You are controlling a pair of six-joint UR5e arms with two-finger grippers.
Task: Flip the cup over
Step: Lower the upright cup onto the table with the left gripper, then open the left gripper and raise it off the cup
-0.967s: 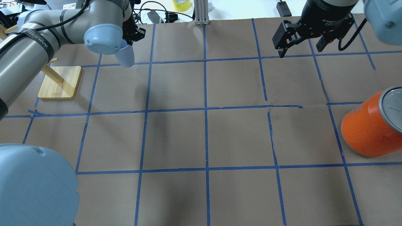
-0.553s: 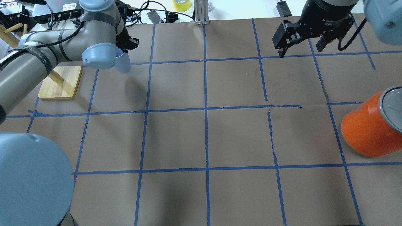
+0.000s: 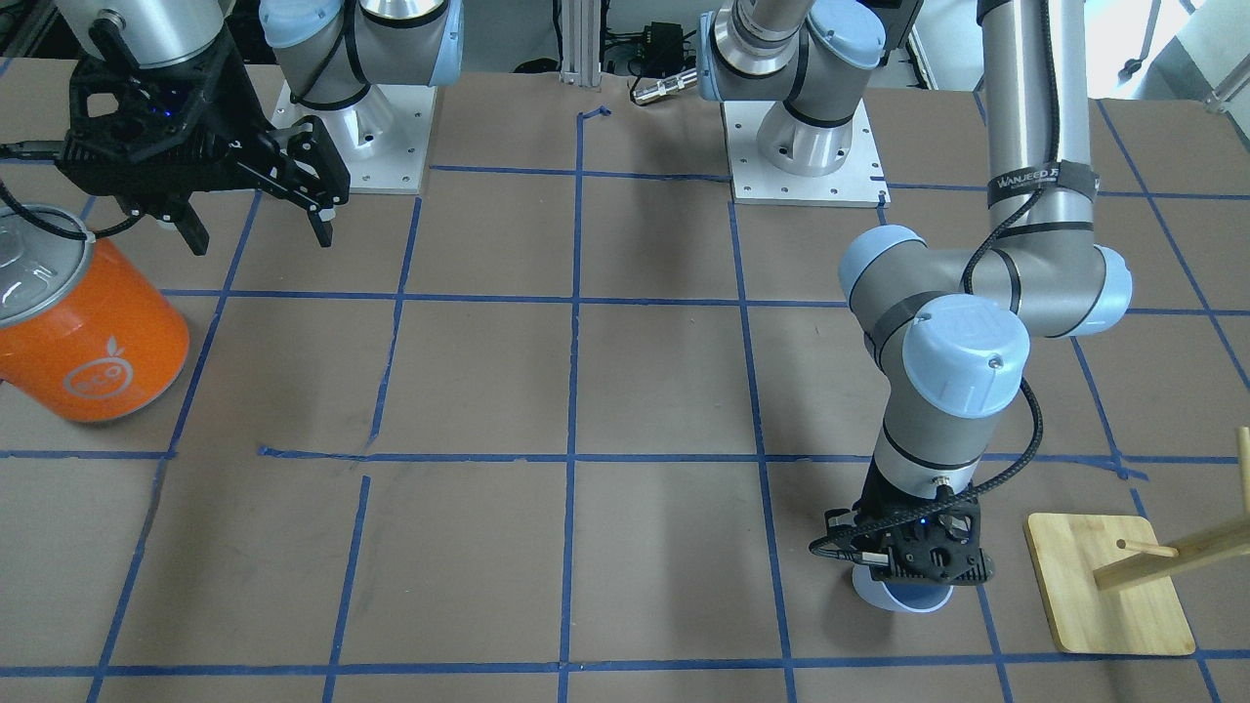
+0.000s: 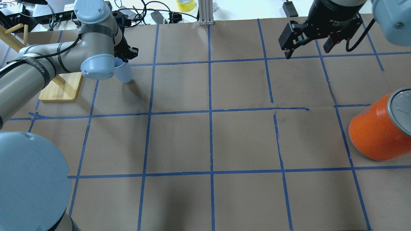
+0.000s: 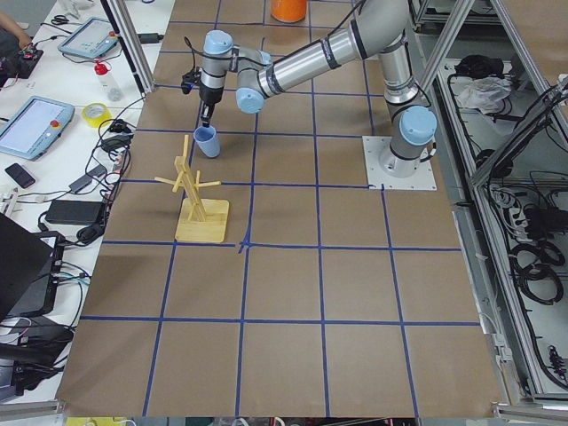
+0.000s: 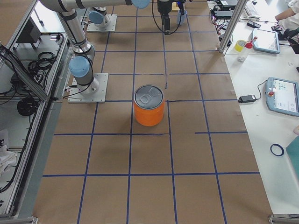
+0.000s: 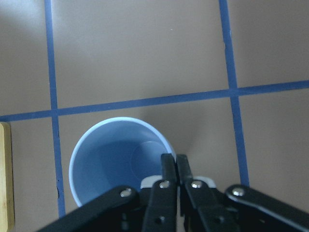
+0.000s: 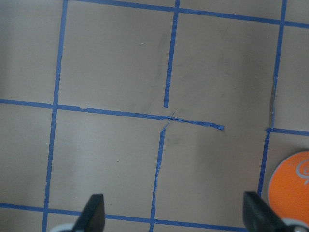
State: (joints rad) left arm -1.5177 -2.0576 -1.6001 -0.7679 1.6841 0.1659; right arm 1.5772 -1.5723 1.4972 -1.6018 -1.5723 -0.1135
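**Cup** [image 7: 104, 166]: pale blue tumbler, mouth up, bluish inside open to the left wrist view. Position: far-left part of the table [image 4: 179, 141], beside a blue tape line and near the wooden stand [image 3: 1108, 586]. Base at or just above the table; contact cannot be told.

**Left gripper** [image 7: 174, 162]: pointing down, fingers pressed together on the cup's wall at the rim, one inside and one outside.

**Right gripper** [image 4: 306, 51]: fingers spread, holding nothing, hanging over the far-right part of the table, well apart from the cup.

**Orange can** [image 4: 375, 134]: standing at the right edge, untouched.

**Progress, as judged:** the cup is mouth up, so the turn looks done. Left to do: seat the base, let go, lift clear without tipping it.
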